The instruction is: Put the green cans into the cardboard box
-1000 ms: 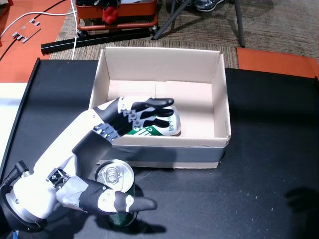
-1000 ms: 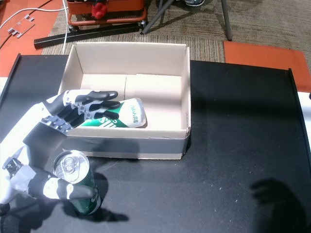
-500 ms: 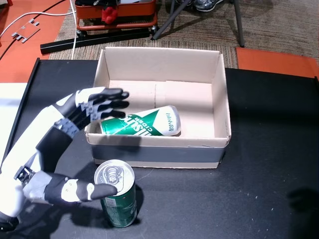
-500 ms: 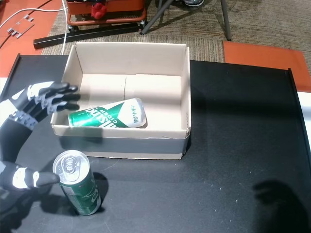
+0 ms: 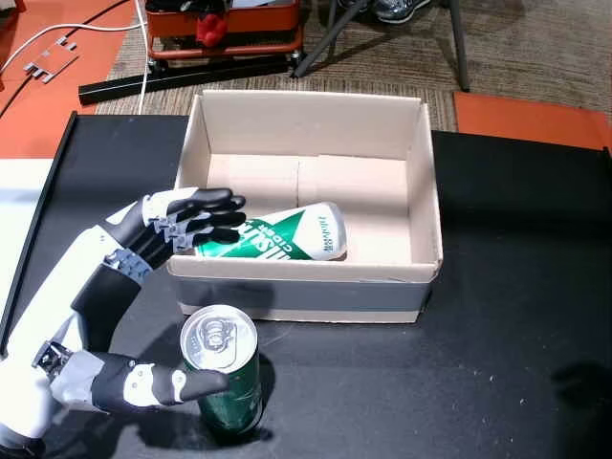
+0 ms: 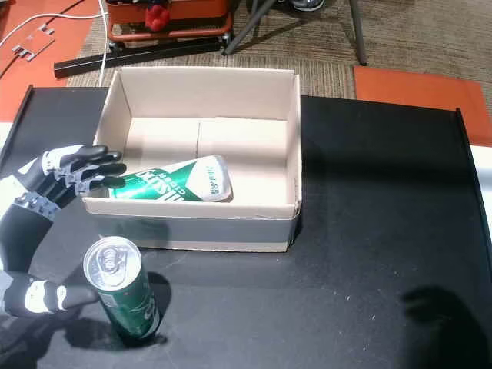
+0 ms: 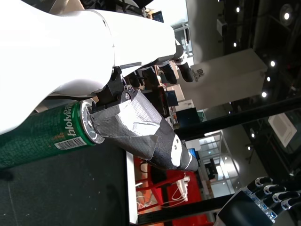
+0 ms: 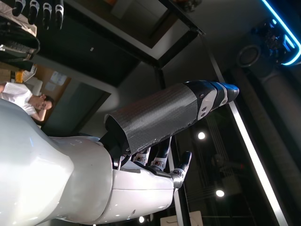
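Note:
A cardboard box point(image 5: 306, 287) point(image 6: 192, 232) stands open in both head views. One green can point(image 5: 277, 237) point(image 6: 173, 183) lies on its side inside, along the front wall. A second green can point(image 5: 222, 368) point(image 6: 123, 290) stands upright in front of the box's left corner. My left hand point(image 5: 120, 287) point(image 6: 27, 223) is open. Its fingers point(image 5: 196, 215) reach over the box's left front corner, near the lying can's end. Its thumb point(image 5: 167, 382) points at the upright can's side. In the left wrist view, that can point(image 7: 42, 136) sits beside the thumb point(image 7: 141, 136). My right hand point(image 8: 164, 117) shows in both wrist views, empty, fingers spread.
The black table point(image 5: 516, 316) extends right of the box. Beyond its far edge, a red cart point(image 5: 225, 33) and chair legs point(image 5: 325, 38) stand on the carpet. A person point(image 8: 21, 94) shows in the right wrist view.
A second ago my left fingers hovered above the can inside the box. They stayed open and drew back left, then settled at the box's left front corner. Both cans stay put.

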`<state>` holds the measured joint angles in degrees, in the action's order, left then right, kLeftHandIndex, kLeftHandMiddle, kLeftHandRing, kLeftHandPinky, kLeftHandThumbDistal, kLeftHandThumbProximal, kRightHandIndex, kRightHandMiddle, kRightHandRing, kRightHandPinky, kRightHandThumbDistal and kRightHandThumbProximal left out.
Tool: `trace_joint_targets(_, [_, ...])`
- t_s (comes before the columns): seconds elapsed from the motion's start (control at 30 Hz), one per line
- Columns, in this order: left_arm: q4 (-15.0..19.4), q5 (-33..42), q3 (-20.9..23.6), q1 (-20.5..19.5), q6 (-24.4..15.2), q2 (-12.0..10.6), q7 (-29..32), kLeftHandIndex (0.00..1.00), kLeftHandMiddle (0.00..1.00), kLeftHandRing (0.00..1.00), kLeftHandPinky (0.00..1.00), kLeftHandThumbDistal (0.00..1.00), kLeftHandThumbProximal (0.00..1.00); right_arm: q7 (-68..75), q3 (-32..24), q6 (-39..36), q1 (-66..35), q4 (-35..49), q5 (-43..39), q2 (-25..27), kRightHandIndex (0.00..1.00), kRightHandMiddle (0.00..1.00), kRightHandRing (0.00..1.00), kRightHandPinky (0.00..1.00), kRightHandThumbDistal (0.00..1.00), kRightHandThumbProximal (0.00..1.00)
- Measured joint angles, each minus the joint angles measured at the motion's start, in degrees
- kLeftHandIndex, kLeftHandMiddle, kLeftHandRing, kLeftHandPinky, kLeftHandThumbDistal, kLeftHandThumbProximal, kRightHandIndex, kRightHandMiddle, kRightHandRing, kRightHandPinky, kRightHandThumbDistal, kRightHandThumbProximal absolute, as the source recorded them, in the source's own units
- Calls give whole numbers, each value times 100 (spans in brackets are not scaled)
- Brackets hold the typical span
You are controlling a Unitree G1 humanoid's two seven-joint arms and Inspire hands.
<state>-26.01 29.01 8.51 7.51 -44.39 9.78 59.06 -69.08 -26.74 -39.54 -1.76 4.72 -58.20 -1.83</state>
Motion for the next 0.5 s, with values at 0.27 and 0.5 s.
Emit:
trace_joint_targets(0.27, [-71, -17, -101, 9, -33, -34, -24, 78, 81, 84, 83, 100, 24, 50, -19, 7, -39, 62, 3, 1, 59, 58, 67, 85, 100, 65])
trace_joint_targets(0.5, [-165, -24, -147, 86, -40, -34, -42, 78, 81, 84, 83, 100, 28, 108, -49, 51, -46, 120, 1, 40, 57, 56, 65, 84, 100, 71])
